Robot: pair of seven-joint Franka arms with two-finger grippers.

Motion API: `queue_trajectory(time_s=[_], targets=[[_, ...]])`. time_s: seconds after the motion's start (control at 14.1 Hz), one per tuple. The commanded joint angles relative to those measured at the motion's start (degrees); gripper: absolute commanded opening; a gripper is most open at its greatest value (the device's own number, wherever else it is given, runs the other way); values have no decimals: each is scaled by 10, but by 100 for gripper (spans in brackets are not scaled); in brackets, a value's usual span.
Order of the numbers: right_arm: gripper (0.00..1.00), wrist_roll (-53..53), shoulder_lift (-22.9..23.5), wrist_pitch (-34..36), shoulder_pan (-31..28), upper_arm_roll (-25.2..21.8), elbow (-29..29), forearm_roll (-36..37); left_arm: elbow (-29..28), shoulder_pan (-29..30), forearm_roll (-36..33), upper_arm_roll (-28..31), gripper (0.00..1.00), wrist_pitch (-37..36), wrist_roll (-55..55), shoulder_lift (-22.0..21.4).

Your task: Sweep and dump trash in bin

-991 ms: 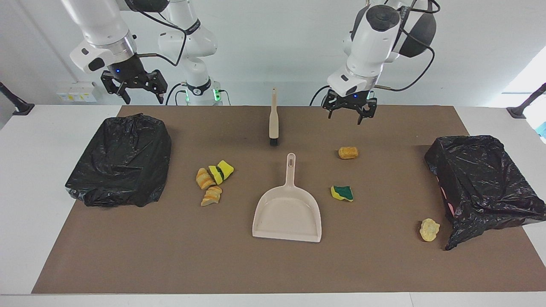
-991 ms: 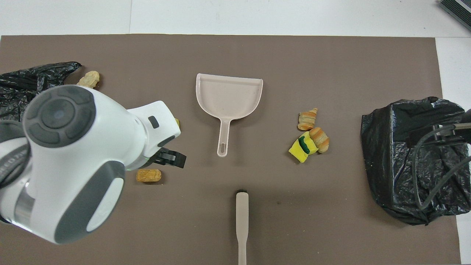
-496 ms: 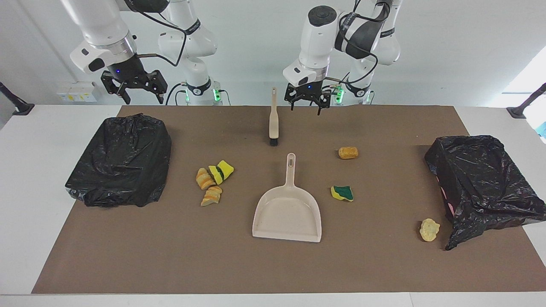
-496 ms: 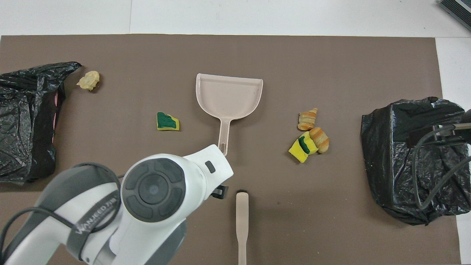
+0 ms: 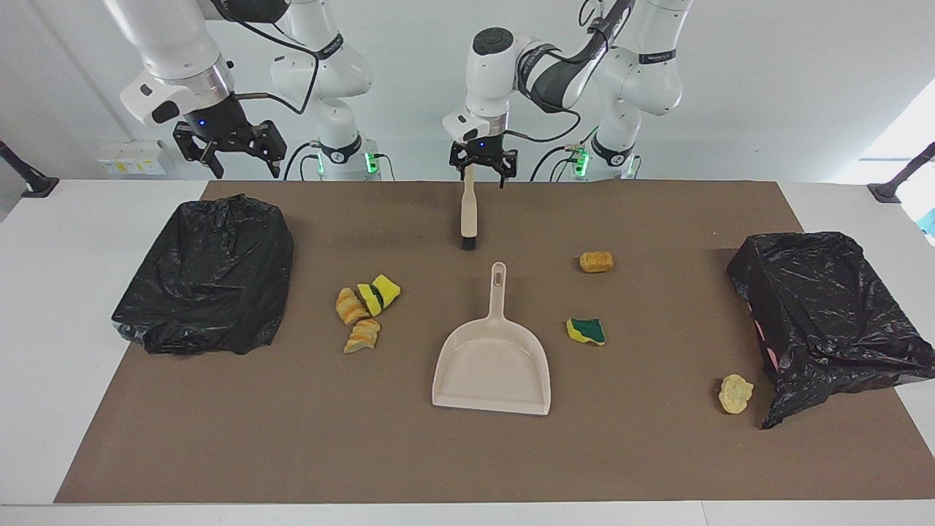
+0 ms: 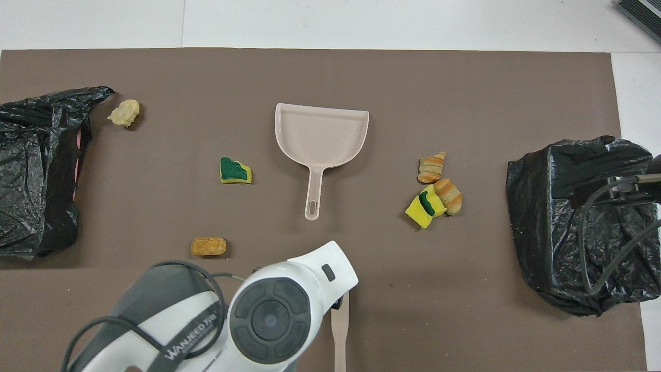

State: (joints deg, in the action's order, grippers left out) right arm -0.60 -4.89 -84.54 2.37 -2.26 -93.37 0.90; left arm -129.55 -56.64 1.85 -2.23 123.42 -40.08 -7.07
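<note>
The trash lies as loose sponge scraps on the brown mat: an orange one (image 5: 596,261) (image 6: 208,246), a green-and-yellow one (image 5: 586,330) (image 6: 235,171), a pale yellow one (image 5: 735,393) (image 6: 124,112), and a cluster of three (image 5: 367,310) (image 6: 435,189). A black-bagged bin (image 5: 208,274) (image 6: 583,222) stands at the right arm's end, another bin (image 5: 825,314) (image 6: 31,170) at the left arm's end. My left gripper (image 5: 482,175) hangs open over the handle end of the beige brush (image 5: 468,212) (image 6: 340,325). My right gripper (image 5: 247,169) waits open in the air above its bin.
A beige dustpan (image 5: 493,365) (image 6: 321,137) lies mid-mat, its handle pointing toward the robots and the brush. In the overhead view the left arm's wrist covers the brush's bristles and its own gripper. White tabletop (image 5: 66,307) borders the mat.
The left arm has swung from above the orange scrap toward the table's middle, ending over the brush handle. The right arm and all objects have stayed put.
</note>
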Motion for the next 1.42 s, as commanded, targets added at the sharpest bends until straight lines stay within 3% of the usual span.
queue_trajectory(time_s=[0.0,0.28,0.78,0.85,0.92,1.13,1.35], targets=[[100,-19,-17,-11,-9,2,-21,-7,-60,-61,3,11,100,46,-65,-25],[100,-19,-17,-11,-10,2,-21,-7,-103,-102,3,10,100,104,-103,-15],[100,-19,-17,-11,-10,2,-22,-7,-99,-104,3,10,100,106,-93,19],[100,-19,-17,-11,-10,2,-22,-7,-98,-104,3,10,91,106,-93,20],[100,-19,-17,-11,-10,2,-21,-7,-98,-104,3,10,73,105,-92,20],[100,-19,-17,-11,-9,2,-21,-7,-97,-106,3,10,1,105,-98,20],[100,-19,-17,-11,-10,2,-22,-7,-77,-99,3,11,0,96,-99,16]])
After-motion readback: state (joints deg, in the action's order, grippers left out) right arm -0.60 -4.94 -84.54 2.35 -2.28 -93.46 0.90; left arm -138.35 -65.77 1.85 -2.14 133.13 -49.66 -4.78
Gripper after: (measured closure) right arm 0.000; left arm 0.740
